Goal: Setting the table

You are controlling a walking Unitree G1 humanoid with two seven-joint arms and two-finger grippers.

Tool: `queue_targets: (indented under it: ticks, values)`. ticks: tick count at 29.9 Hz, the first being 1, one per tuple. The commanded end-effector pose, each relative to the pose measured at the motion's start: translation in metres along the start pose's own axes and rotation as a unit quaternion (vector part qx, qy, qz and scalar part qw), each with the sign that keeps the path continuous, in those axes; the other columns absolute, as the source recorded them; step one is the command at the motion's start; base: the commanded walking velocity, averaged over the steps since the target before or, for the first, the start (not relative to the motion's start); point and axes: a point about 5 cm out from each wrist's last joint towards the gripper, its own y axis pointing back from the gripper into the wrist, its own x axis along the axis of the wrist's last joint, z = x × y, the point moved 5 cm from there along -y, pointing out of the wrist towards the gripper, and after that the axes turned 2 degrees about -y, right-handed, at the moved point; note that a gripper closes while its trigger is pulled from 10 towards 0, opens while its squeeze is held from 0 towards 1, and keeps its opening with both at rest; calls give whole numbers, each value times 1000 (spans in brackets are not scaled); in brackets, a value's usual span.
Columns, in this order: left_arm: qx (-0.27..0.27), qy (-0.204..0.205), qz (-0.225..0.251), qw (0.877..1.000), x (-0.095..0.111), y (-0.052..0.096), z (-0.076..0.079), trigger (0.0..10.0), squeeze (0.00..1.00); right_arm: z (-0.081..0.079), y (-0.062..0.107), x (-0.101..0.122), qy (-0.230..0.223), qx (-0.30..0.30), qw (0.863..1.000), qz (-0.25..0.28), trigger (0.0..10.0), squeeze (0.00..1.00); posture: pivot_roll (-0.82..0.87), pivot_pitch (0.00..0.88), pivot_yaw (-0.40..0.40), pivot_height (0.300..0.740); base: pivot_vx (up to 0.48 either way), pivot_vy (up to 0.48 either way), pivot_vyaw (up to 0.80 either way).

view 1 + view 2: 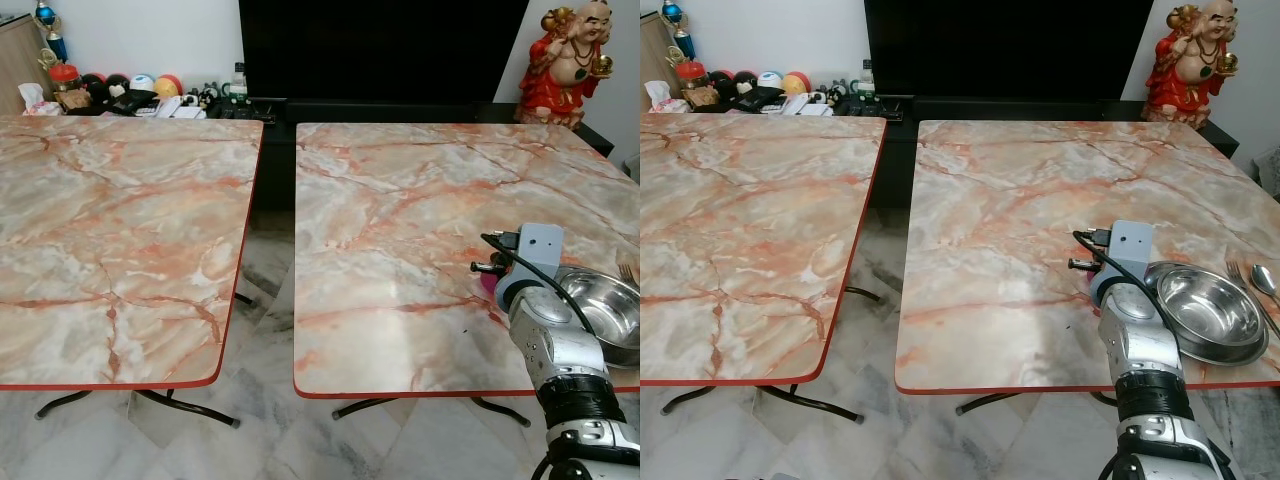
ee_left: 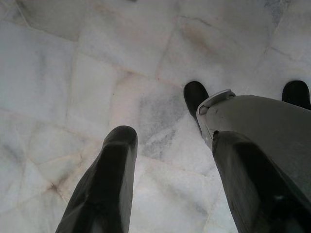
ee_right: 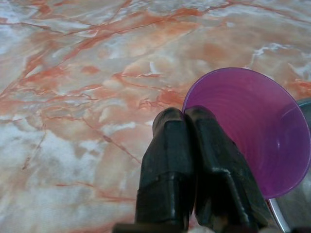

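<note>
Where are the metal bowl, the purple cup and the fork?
metal bowl [image 1: 1206, 310], right eye view, inside bottom.
purple cup [image 3: 265, 126], right wrist view, inner wall.
fork [image 1: 1238, 272], right eye view, tines beside the bowl.

Two worktops, one bowl, one cup, one fork, one spoon.

Two marble-patterned worktops stand side by side, the left worktop [image 1: 750, 220] and the right worktop [image 1: 1040, 190]. On the right one: one steel bowl [image 1: 1207, 308], one purple cup [image 3: 252, 126], one fork [image 1: 1237, 272] and one spoon [image 1: 1264, 281]. Behind the worktops stands one red figurine [image 1: 1191, 62].
</note>
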Motion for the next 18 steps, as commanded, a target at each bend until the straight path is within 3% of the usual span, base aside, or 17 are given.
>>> queue_targets:
  ticks: [1, 11, 12, 13, 18]
  values:
    - [3, 1, -9, 1000, -5, 1, -2, 10000, 0, 1, 0, 11, -3, 0, 1000, 16, 10000, 514, -34, 78, -14, 740, 0, 0, 0]
    - [0, 2, -11, 1000, -7, 1, 0, 10000, 0, 1, 0, 7, 2, 0, 1000, 9, 10000, 435, -34, 81, -15, 740, 0, 0, 0]
    - [0, 2, -11, 1000, -7, 1, 0, 10000, 0, 1, 0, 7, 2, 0, 1000, 9, 10000, 365, -33, 81, -16, 740, 0, 0, 0]
    - [0, 2, -11, 1000, -6, 1, 0, 10000, 0, 2, 0, 9, 2, 0, 1000, 12, 10000, 0, -35, 81, -15, 740, 0, 0, 0]
    - [0, 1, -11, 1000, -7, 1, 0, 10000, 0, 2, 0, 14, -2, -2, 1000, 25, 10000, 0, -35, 80, -16, 740, 0, 0, 0]
